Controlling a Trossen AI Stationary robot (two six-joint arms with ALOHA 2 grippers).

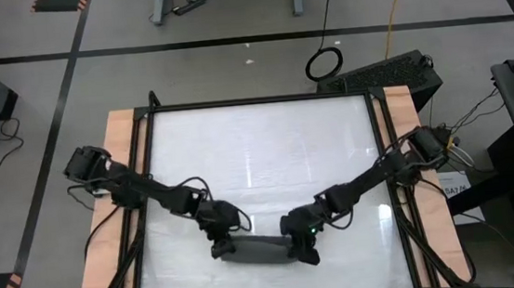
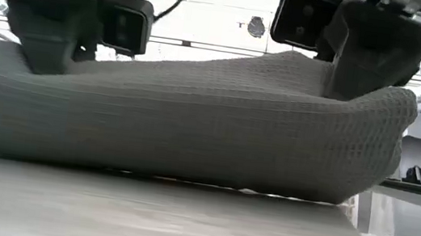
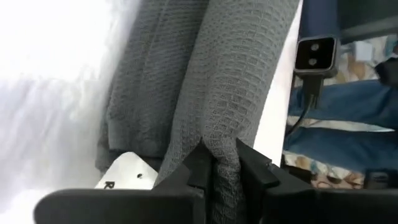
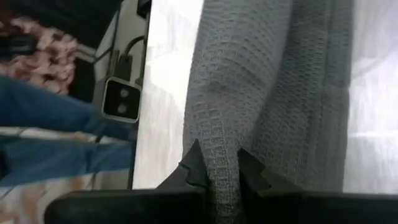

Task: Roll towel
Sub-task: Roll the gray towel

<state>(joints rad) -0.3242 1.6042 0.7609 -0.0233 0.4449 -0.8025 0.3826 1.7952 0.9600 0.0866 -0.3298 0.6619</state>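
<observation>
The dark grey towel (image 1: 257, 249) lies near the table's near edge as a long, narrow bundle running left to right; in the low view (image 2: 193, 124) it is a thick roll resting on the table. A white tag (image 3: 124, 174) shows at its left end. My left gripper (image 1: 220, 239) is shut on the towel's left end. My right gripper (image 1: 303, 242) is shut on its right end. My left gripper pinches a raised fold of the towel (image 3: 221, 158) between its two fingers at the bundle's left end, from above and slanting. The rest of the bundle lies on the table. My right gripper pinches a raised fold (image 4: 221, 165) between its two fingers at the bundle's right end, from above and slanting. The bundle below rests on the table.
The white tabletop (image 1: 258, 153) stretches bare toward the far edge. Wooden side rails (image 1: 124, 174) run along the left and right. The low camera (image 3: 315, 55) stands just beyond the near edge, and a person's blue-clad legs (image 4: 56, 124) show behind it.
</observation>
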